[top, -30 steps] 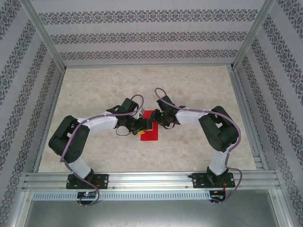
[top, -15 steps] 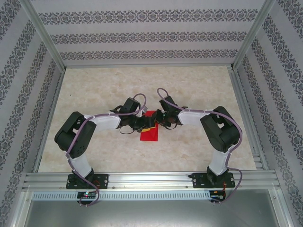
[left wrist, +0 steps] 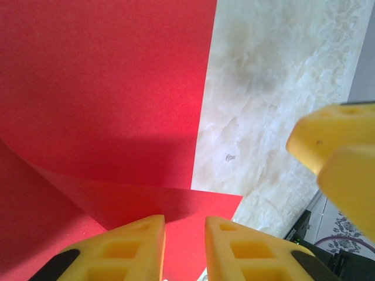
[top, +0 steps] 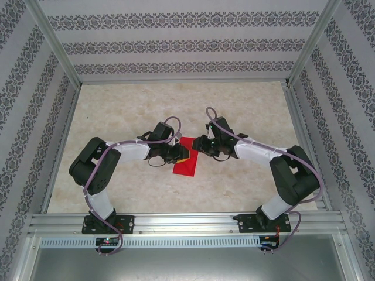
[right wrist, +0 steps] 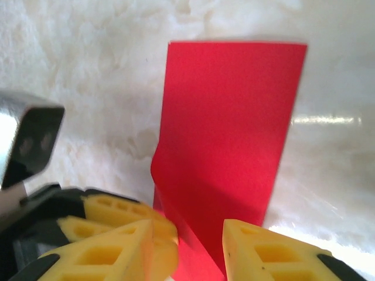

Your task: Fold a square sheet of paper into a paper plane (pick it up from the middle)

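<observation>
Left wrist: paper (left wrist: 105, 88) beneath left pincer (left wrist: 184, 225), narrowly spread over a fold. Right pincer (right wrist: 187, 234) wider, straddling paper's lifted edge.

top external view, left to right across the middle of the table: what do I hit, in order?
In order: left arm's black elbow joint → left gripper → bright red folded sheet of paper → right gripper → right arm's black elbow joint.

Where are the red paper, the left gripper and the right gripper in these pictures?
red paper (top: 186, 167), top view, near flat part.
left gripper (left wrist: 184, 225), left wrist view, between its fingertips.
right gripper (right wrist: 188, 231), right wrist view, between its fingertips.
</observation>
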You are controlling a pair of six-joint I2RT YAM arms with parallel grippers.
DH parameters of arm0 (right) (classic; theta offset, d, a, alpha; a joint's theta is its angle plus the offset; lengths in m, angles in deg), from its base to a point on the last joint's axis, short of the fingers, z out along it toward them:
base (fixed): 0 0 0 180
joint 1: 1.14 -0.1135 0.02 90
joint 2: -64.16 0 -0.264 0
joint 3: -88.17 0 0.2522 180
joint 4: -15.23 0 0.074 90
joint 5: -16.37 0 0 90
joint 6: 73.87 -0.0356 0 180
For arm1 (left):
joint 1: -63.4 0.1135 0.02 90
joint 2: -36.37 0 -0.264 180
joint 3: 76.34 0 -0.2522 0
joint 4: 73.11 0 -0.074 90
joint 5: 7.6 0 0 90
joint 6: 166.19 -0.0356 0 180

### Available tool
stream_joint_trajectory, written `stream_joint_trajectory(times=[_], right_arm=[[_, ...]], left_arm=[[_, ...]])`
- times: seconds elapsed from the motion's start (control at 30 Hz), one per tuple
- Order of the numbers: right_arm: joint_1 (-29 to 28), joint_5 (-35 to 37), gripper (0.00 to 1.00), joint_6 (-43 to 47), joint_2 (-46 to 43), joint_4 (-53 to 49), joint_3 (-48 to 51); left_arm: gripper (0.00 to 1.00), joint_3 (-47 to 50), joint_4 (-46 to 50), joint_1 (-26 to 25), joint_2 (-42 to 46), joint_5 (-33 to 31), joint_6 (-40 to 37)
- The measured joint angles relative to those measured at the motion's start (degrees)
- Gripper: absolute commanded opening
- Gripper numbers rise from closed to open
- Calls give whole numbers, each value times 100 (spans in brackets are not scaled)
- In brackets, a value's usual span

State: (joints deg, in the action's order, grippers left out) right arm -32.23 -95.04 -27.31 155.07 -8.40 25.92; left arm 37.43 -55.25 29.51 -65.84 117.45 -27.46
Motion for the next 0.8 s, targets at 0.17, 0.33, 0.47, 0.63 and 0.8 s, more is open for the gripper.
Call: stream_joint_trajectory(times=[0.17,0.33,0.47,0.63,0.8], right_arm=[[-4,-140,40,59,-39,-24,382],[-149,-337,39,26,-22,85,468],[-269,-452,31,-44,87,280,468],[-295,-479,17,-105,286,393,463],[-295,-363,9,-125,299,391,463]], left_arm=[[24,13,0,0,-2,-42,0],[23,13,0,0,-2,-83,0],[22,20,0,0,-2,-87,0],[22,35,0,0,-2,-87,0],[21,35,-4,0,-2,-81,2]])
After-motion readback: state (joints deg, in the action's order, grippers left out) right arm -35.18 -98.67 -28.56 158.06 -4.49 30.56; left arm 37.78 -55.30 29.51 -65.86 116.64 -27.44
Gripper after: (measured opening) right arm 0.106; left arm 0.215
